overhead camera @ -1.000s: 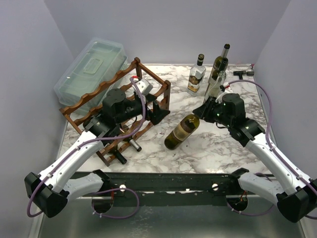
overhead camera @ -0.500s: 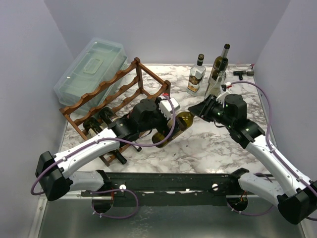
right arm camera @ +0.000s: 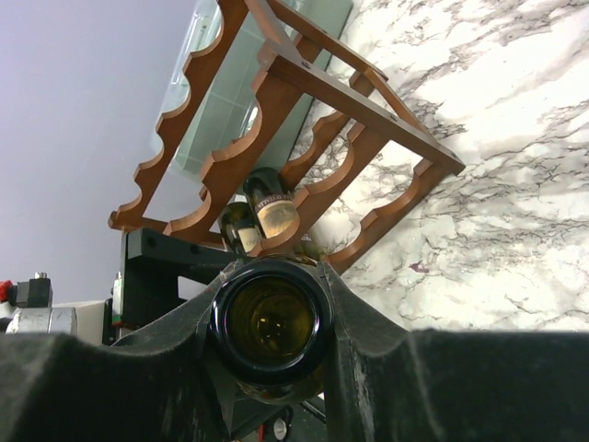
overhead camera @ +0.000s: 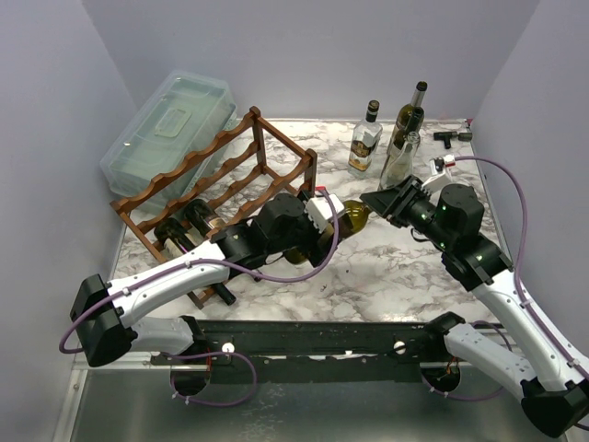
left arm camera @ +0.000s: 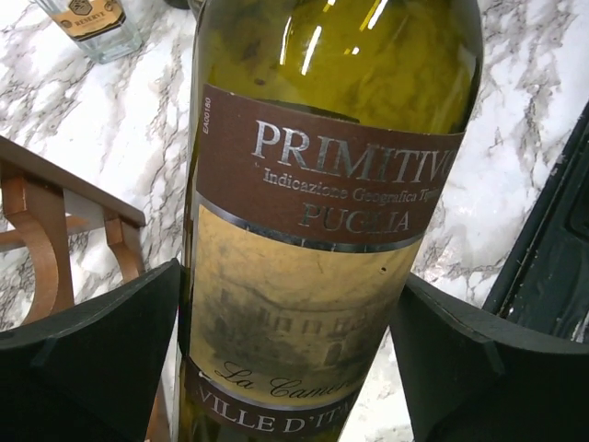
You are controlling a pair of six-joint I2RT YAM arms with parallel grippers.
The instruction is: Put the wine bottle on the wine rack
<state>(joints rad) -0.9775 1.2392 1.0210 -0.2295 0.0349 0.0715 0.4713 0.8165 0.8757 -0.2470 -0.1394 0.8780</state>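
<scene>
The wine bottle is held up in the air beside the wine rack, not yet in it. The right pincer clamps its neck, and the left pincer stands wide astride the label. An off-centre squeeze could roll the smooth glass free. A second earlier, the left arm was at the rack.

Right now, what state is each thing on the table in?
Wine bottle: held up in the air, neck clamped.
Right fingers: shut on the bottle's neck.
Left fingers: straddling its label, grip unclear.
Wine rack: upright, two bottles in a lower tier.
Plastic box: lid shut.
Three back bottles: upright.
</scene>
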